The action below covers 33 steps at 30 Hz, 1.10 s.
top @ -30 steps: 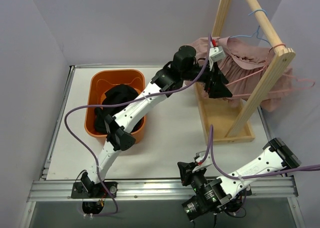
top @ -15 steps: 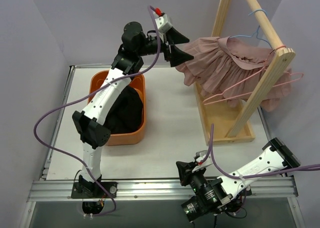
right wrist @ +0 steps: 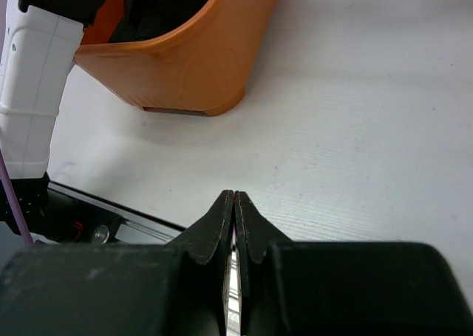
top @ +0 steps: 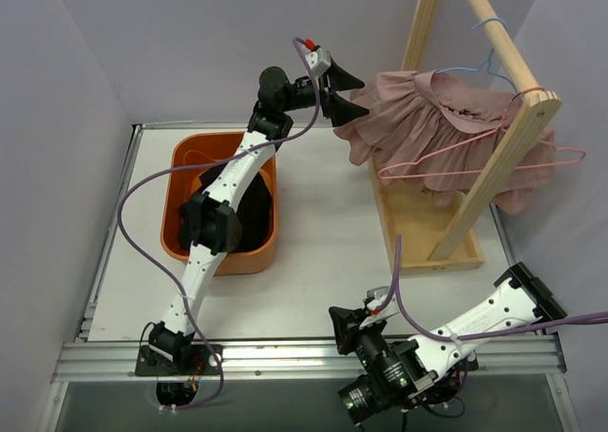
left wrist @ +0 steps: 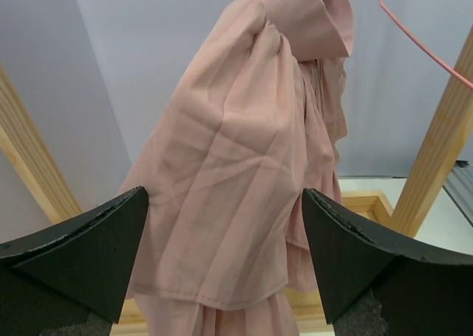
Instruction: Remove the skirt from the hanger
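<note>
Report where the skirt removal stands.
Done: nothing yet. The skirt hangs at the wooden rack, with the pink hanger across it.
In hand: the left gripper is at the skirt's left edge, jaws wide open around loose fabric without pinching it.
Left: close on the fabric and pull it free. The right gripper sits shut, well above the table's front edge.

Even, soft, bright light — faint shadows on the counter; wrist views sharp, near tool edges slightly blurred.
</note>
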### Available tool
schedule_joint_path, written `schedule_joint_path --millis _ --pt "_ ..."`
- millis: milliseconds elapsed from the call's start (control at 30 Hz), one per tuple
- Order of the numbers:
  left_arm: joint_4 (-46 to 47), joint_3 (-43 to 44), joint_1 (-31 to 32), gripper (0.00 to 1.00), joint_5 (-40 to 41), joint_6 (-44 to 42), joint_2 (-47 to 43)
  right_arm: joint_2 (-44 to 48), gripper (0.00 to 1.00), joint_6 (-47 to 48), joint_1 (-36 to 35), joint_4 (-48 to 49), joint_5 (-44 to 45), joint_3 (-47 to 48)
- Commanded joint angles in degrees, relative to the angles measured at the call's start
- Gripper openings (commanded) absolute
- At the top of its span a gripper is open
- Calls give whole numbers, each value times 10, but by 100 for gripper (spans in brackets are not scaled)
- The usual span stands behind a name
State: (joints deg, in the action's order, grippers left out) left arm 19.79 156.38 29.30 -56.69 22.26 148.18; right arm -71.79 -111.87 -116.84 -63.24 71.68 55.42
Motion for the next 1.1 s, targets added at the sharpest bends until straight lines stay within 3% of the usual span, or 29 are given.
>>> schedule_joint_path --millis 0,300,433,567,733,967,1067 --pt "-9 44 16 94 31 -58 -22 -6 0 -22 -6 -17 18 9" --pt "-77 47 92 94 57 -128 -10 -21 0 -21 -5 -39 42 33" --pt "-70 71 105 94 47 -96 8 -37 0 -2 -5 -40 37 51" --pt "-66 -15 120 98 61 -108 -55 -50 0 -5 -5 -40 34 52" --pt "-57 -170 149 74 131 -174 -169 -50 0 -19 -7 -40 34 48" --pt "-76 -294 181 56 145 -207 -290 -34 0 -46 -13 -40 35 22" --pt "-70 -357 191 54 152 -219 -340 -27 0 -47 -15 -39 36 16"
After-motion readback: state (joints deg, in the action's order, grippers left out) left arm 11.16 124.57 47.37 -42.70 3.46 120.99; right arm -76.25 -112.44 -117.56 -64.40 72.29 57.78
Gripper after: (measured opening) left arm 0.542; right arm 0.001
